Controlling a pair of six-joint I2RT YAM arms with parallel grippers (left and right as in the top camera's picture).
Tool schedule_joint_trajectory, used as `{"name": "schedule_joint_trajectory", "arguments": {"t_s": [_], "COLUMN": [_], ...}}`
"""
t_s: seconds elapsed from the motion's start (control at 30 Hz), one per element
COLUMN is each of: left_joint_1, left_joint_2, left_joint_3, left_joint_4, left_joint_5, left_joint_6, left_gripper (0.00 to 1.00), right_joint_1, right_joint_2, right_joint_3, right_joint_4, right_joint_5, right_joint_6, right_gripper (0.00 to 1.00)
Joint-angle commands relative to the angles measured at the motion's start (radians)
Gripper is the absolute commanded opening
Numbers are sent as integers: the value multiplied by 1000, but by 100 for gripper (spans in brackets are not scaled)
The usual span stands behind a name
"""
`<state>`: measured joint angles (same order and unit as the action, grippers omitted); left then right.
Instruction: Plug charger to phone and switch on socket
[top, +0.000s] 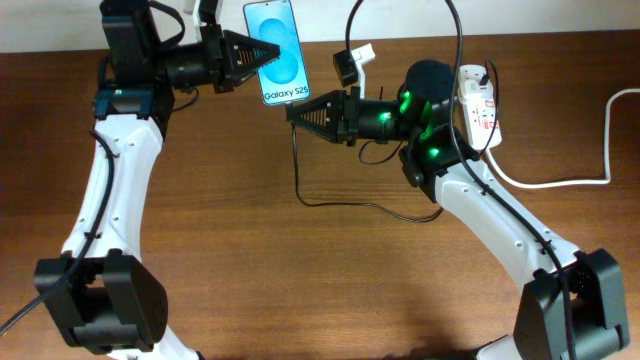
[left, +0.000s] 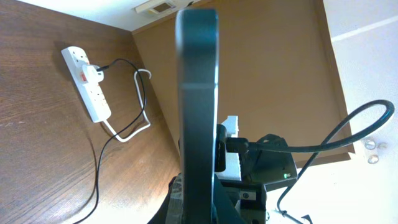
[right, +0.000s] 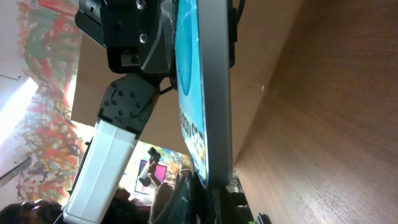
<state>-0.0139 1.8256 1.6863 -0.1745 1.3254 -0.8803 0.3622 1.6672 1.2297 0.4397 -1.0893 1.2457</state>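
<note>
Phone (top: 282, 35) clamped in L claw (top: 262, 55); charger (top: 297, 165) pinched in R claw (top: 293, 112).

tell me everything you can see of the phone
Slim rectangular phone, dark glossy frame, lit cyan screen with a lighter oval and "Galaxy S25". It faces up near the far edge of the table, pinched at its side by the shut left tool; the right tool sits at its bottom edge.
</note>
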Motion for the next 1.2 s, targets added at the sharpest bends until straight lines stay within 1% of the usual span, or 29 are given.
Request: {"name": "schedule_joint_trajectory", "arguments": {"t_s": [0.0,0.1,0.17,0.2,0.27,0.33,0.37,0.63,0.7,0.8,0.9,0.93,1.03,1.17], "left_joint_1": [-11,-11,-11,-12,-14,-17,-17,-17,-17,-17,-17,-17,-16,-16], "left_joint_2": [1,1,1,1,1,1,1,1,1,1,1,1,1,1], "left_joint_3": [13,13,13,13,13,13,13,13,13,13,13,13,13,13], "left_joint_4": [2,-2,-16,-58,-198,-302,-334,-336,-335,-335,-332,-332,-332,-328], "left_joint_5": [125,153,154,153,147,106,88,92,87,67,65,65,65,66], "left_joint_6": [7,24,60,95,229,301,315,314,314,314,313,313,296,290], "left_gripper": [0,0,0,0,0,0,0,0,0,0,0,0,0,0], "right_joint_1": [-11,-11,-11,-12,-18,-18,-18,-18,-18,-18,-18,-18,-18,-18], "right_joint_2": [8,8,8,8,8,8,8,8,8,8,8,8,8,8], "right_joint_3": [5,6,6,6,6,6,6,6,6,6,6,6,6,6], "right_joint_4": [23,26,26,26,26,26,26,25,25,25,20,21,13,-75], "right_joint_5": [85,89,92,92,92,92,92,88,82,61,47,46,47,48], "right_joint_6": [-23,-34,-37,-37,-37,-37,-37,-37,-37,-37,-37,-37,-69,-110], "right_gripper": [4,4,4,4,4,4,4,4,11,13,19,22,35,38]}}
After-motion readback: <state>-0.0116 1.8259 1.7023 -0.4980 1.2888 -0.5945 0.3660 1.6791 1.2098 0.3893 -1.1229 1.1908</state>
